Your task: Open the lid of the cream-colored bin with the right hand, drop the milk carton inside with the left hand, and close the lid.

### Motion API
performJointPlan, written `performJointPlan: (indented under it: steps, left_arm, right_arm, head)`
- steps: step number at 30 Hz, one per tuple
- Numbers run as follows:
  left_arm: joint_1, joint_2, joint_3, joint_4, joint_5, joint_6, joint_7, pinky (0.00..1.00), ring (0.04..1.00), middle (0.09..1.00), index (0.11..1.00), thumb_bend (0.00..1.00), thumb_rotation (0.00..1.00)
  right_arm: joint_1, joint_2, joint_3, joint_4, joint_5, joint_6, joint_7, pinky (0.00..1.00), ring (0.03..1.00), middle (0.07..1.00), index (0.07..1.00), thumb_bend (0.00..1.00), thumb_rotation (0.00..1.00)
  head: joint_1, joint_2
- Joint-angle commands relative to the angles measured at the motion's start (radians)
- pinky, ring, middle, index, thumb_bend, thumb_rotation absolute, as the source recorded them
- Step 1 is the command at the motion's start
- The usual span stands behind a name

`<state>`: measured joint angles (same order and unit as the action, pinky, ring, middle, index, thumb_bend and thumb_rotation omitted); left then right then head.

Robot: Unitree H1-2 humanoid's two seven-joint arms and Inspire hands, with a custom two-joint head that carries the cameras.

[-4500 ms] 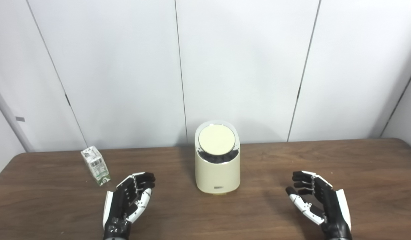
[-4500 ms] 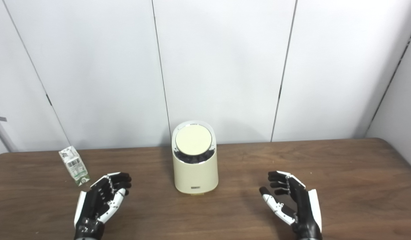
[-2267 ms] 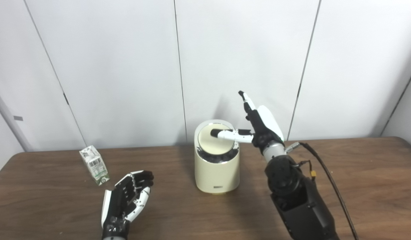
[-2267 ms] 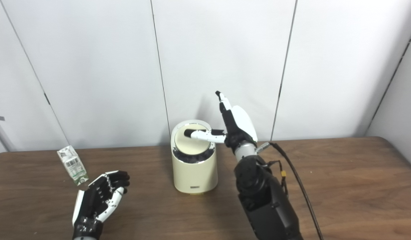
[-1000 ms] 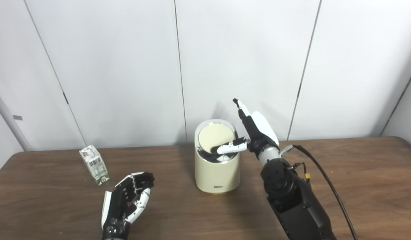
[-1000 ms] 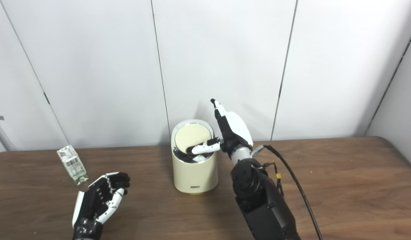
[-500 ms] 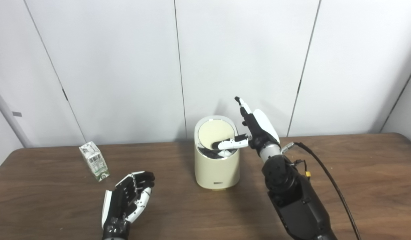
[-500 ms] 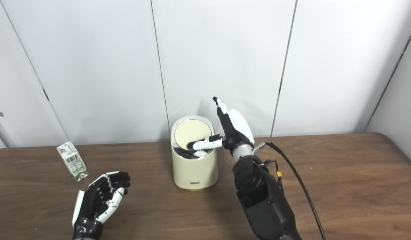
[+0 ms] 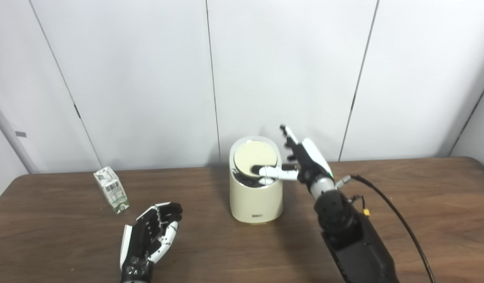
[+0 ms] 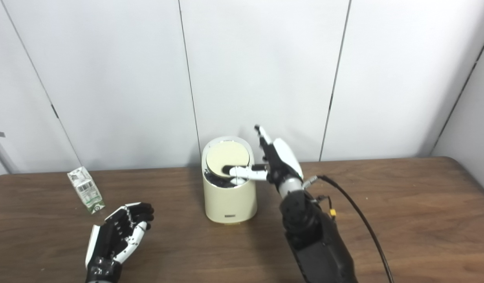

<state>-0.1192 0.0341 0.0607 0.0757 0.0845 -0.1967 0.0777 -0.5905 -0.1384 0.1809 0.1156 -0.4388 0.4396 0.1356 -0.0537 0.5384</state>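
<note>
The cream-colored bin (image 9: 254, 196) stands at the middle of the wooden table (image 9: 422, 204). Its round lid (image 9: 255, 156) lies tilted in the chrome rim, facing me. My right hand (image 9: 301, 161) is raised at the bin's right side, fingers spread upward, and its thumb (image 9: 271, 171) reaches across the lid's lower edge. Whether the thumb touches the lid is unclear. The small white and green milk carton (image 9: 111, 189) stands at the back left. My left hand (image 9: 149, 236) hovers partly shut near the front, to the right of the carton and apart from it.
White wall panels (image 9: 147, 78) rise straight behind the table. A black cable (image 9: 395, 214) trails from my right forearm over the table's right half. The table's left corner (image 9: 14, 188) is near the carton.
My right hand rose from the table to the bin and set its thumb over the lid. In the last half second the hand dropped a little and the thumb levelled out. The left hand stayed.
</note>
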Motion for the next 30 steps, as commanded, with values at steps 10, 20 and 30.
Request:
performJointPlan:
  steps: [10, 20, 30]
  left_arm:
    - [-0.001, 0.008, -0.003, 0.009, 0.002, -0.011, 0.0, 0.58, 0.631, 0.645, 0.638, 0.25, 0.22]
    - [-0.001, 0.005, -0.004, 0.012, 0.006, -0.015, 0.004, 0.58, 0.628, 0.644, 0.633, 0.25, 0.22]
    - [-0.007, 0.008, 0.001, 0.028, -0.002, -0.017, 0.003, 0.58, 0.63, 0.645, 0.635, 0.25, 0.22]
  right_arm:
    - [-0.004, -0.052, -0.07, -0.043, 0.312, -0.044, 0.203, 0.97, 0.995, 0.997, 0.997, 1.0, 0.83]
    - [0.092, -0.037, -0.116, -0.103, 0.351, -0.201, 0.113, 0.94, 0.984, 0.988, 1.0, 1.0, 0.84]
    - [0.311, 0.059, -0.231, -0.205, 0.252, -0.454, -0.202, 0.73, 0.807, 0.818, 0.802, 0.4, 0.49]
  head:
    - [-0.002, 0.0]
    - [0.003, -0.002]
    - [0.002, -0.017]
